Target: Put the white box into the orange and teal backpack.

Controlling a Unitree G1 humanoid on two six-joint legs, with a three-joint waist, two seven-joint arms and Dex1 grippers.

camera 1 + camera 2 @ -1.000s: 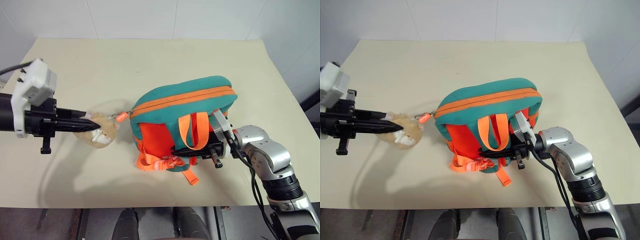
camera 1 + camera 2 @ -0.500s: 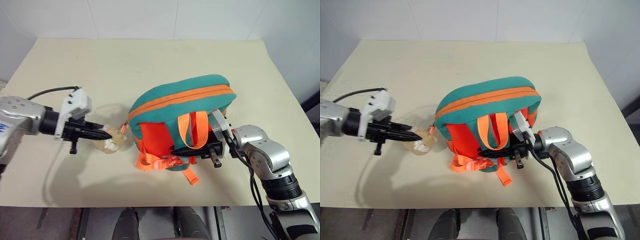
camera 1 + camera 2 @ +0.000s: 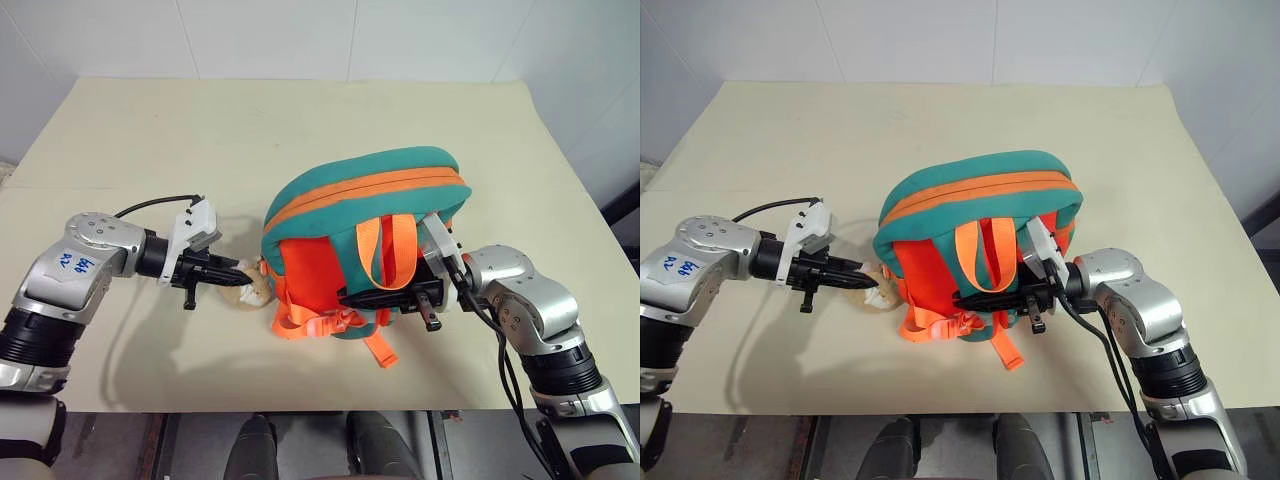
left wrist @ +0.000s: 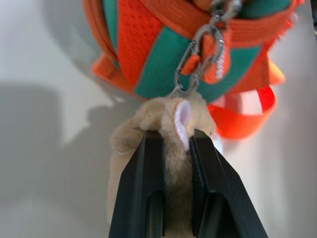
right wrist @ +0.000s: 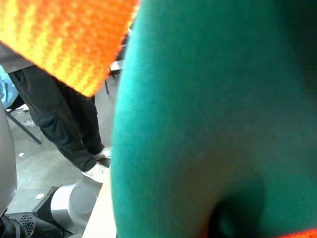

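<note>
The left gripper (image 4: 171, 148) is clenched on the tan plush bear (image 4: 163, 124), which hangs by a metal clip from the orange and teal backpack (image 3: 370, 240); the right gripper (image 3: 385, 298) is closed on the backpack's strap side, its fingers lying among the orange straps (image 3: 385, 255). The backpack sits upright near the centre of the table (image 3: 150, 130), zipper band still shut along its top, with the bear at its nine o'clock and the right gripper at its four o'clock. The white box is not to be seen on the table, so it may already be inside, though I cannot confirm that.

Over the last second the left arm has come down and in from the nine o'clock edge, carrying the bear from well apart to just beside the bag's lower corner. The right gripper has held still. That slackens the pull on the clip, which reads as tidying or repositioning the bag, not opening it.
</note>
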